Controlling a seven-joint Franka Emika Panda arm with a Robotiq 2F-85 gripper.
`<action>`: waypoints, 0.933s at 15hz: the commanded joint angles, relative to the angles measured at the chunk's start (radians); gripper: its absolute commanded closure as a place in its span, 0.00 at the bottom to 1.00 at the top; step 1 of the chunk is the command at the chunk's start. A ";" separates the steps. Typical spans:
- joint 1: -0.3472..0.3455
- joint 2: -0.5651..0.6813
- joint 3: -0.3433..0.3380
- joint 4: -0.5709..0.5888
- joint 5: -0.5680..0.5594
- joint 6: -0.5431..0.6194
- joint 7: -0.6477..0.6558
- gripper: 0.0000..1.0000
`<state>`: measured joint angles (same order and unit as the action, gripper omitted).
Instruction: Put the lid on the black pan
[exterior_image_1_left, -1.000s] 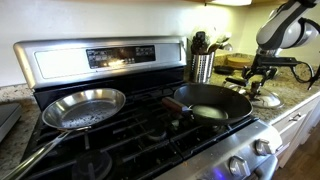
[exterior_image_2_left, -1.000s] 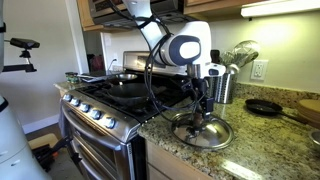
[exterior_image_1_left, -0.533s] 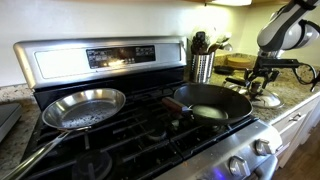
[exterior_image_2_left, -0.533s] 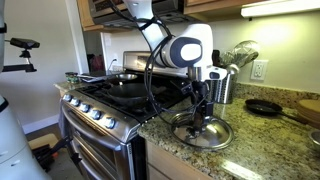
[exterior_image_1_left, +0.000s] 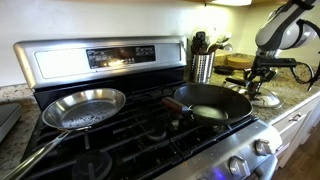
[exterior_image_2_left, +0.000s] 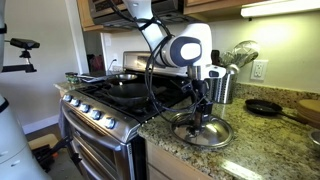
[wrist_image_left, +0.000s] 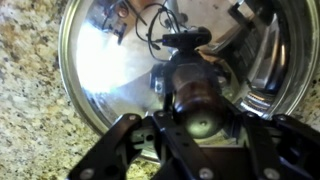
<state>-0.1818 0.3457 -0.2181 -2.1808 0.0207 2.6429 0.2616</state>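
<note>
The lid (exterior_image_2_left: 216, 135) is mirror-bright and shallow-domed with a dark knob (wrist_image_left: 197, 98), lying on the speckled counter (wrist_image_left: 30, 120). The gripper (exterior_image_2_left: 198, 113) hangs over the knob; I can't tell whether it's clasped. The black pan (exterior_image_1_left: 212, 103) sits on the stove (exterior_image_1_left: 130, 140).

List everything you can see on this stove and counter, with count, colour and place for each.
lid: one, silvery, on the counter beside the stove, under the end effector
black pan: one, black, on a stove burner, uncovered
steel pan: one, shiny silver, on another burner beside the black pan
small dark pan: one, black, on the counter beyond the lid
utensil holder: one, metal, at the back of the counter next to the stove
stove: one, stainless with black grates
counter: one, speckled granite
arm: one, white and black, above the counter
end effector: one, black, down at the lid's knob; open or shut unclear
</note>
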 joint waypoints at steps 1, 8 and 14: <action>0.035 -0.025 -0.038 -0.001 -0.037 -0.047 0.048 0.81; 0.032 -0.170 -0.060 -0.017 -0.105 -0.169 0.021 0.81; 0.020 -0.339 -0.029 -0.014 -0.134 -0.278 -0.010 0.81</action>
<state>-0.1605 0.1218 -0.2607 -2.1738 -0.0892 2.4345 0.2721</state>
